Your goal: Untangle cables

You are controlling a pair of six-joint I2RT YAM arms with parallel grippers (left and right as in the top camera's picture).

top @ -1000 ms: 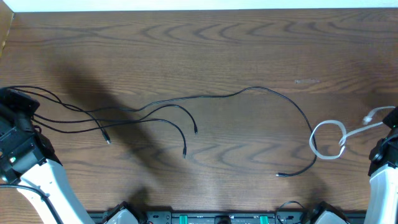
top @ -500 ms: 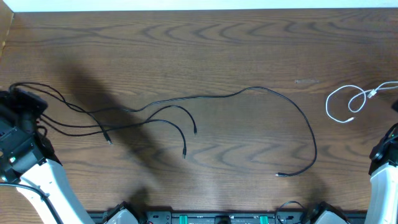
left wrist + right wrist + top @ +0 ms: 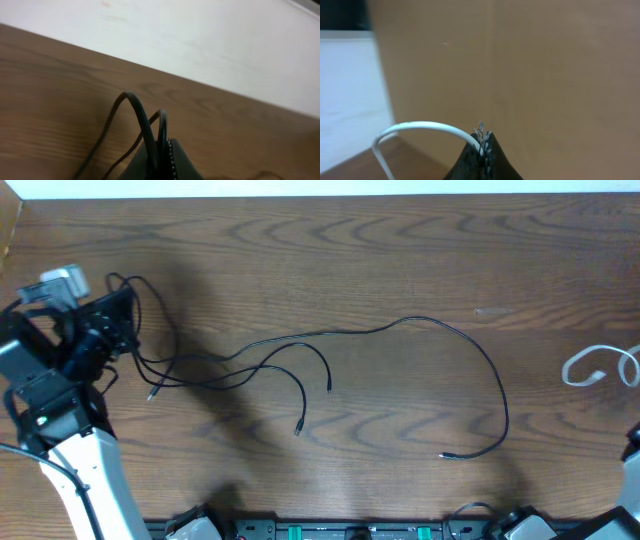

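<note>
left tool (image 3: 164, 146) clamped on thin black cables (image 3: 129, 94), far left; glossy strands trail in loose curves over dark wood-grain worktop (image 3: 350, 260). right tool (image 3: 483, 138) pinches looped white cable (image 3: 420, 125), right edge.

Overhead: light is even and diffuse, with no glare on the table (image 3: 400, 260). One broad soft shadow (image 3: 205, 385) runs from just right of the left claw (image 3: 118, 328) diagonally toward the near edge. The pale strip (image 3: 330, 188) along the far edge is almost blown out. The centre is sharp. The white cable (image 3: 600, 368) at the right frame edge is slightly smeared.

Left wrist: the left claw (image 3: 162, 147) is an underexposed dark wedge with a row of small bright specks. The black cables (image 3: 131, 100) above it are soft. Wood grain beyond is mushy, and the wall (image 3: 200, 35) is bright and flat.

Right wrist: the right claw (image 3: 482, 140) is a dark silhouette. The white cable (image 3: 420, 126) to its left is bright and soft-edged. The tan surface (image 3: 545, 75) behind is featureless and blurred.
</note>
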